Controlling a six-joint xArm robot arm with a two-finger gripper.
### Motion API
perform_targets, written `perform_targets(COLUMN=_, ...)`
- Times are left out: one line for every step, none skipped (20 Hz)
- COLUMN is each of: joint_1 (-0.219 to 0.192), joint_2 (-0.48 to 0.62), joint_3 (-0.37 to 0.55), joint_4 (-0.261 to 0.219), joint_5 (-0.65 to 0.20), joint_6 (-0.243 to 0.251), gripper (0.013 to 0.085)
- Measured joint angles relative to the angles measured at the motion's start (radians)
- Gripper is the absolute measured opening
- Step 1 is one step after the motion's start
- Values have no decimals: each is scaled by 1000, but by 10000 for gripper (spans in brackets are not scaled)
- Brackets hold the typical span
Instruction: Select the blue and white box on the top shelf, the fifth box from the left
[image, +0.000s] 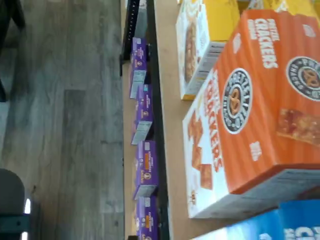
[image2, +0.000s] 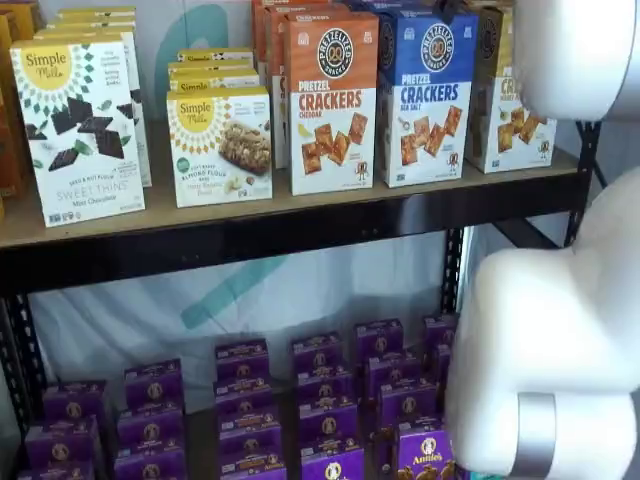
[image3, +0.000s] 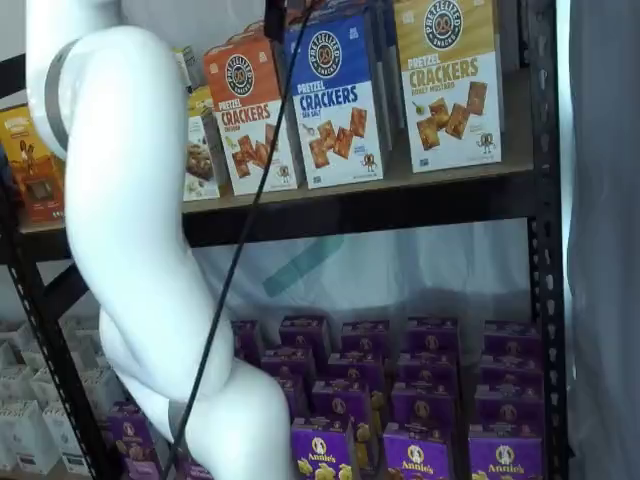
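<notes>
The blue and white box (image2: 425, 95) stands upright on the top shelf (image2: 300, 208) and shows in both shelf views; its front (image3: 335, 100) reads "PRETZEL CRACKERS SEA SALT". The orange cheddar carton (image2: 332, 100) is right beside it on its left. In the wrist view only a blue corner of the box (image: 280, 222) shows next to the large orange carton (image: 255, 115). In a shelf view the gripper (image3: 273, 20) shows only as a dark finger with a cable at the top edge, above the orange and blue cartons. No gap or grasp can be made out.
A yellow-topped cracker carton (image3: 450, 80) stands right of the blue box. Simple Mills boxes (image2: 80, 125) fill the shelf's left part. Purple Annie's boxes (image2: 330, 400) crowd the lower shelf. The white arm (image3: 130, 230) crosses in front. A black upright (image3: 545, 250) stands at the right.
</notes>
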Motion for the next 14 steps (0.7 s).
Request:
perform_targets(joint_1=1, joint_2=9, joint_3=-9, joint_4=0, joint_5=-2, joint_6=0, gripper=850)
perform_targets(joint_1=1, joint_2=20, joint_3=-19, joint_4=1, joint_5=-3, joint_6=1, gripper=850)
perform_targets(joint_1=2, joint_2=35, joint_3=-34, joint_4=3, joint_5=-1, joint_6=3, gripper=850)
perform_targets(joint_1=4, joint_2=51, joint_3=-50, joint_4=4, joint_5=0, joint_6=5, gripper=850)
perform_targets(joint_1=7, joint_2=64, joint_3=-64, joint_4=2, joint_5=2, joint_6=7, gripper=850)
perform_targets(joint_1=13, joint_2=78, joint_3=-80, joint_4=-4, joint_5=3, joint_6=9, gripper=850)
perform_targets(joint_1=17, joint_2=88, joint_3=-91, joint_4=-9, joint_5=2, joint_6=11, gripper=850)
perform_targets(joint_1=22, joint_2=96, joint_3=-99, joint_4=-13, joint_5=0, joint_6=13, gripper=850)
perform_targets(joint_1=26, joint_2=104, joint_3=-106, joint_4=-17, joint_5=-1, joint_6=15, gripper=850)
perform_targets(joint_1=31, joint_2=111, joint_3=-112, joint_4=-21, joint_5=-4, joint_6=17, gripper=850)
perform_targets(joint_1=37, joint_2=119, joint_3=-120, joint_4=-26, joint_5=-5, joint_6=19, gripper=850)
perform_targets(joint_1=43, joint_2=124, joint_3=-124, joint_4=-32, joint_5=-10, joint_6=21, gripper=850)
perform_targets(joint_1=48, joint_2=129, joint_3=-128, joint_4=-36, joint_5=-14, joint_6=24, gripper=850)
perform_targets(joint_1=57, joint_2=139, joint_3=-137, joint_4=-43, joint_5=-17, joint_6=27, gripper=850)
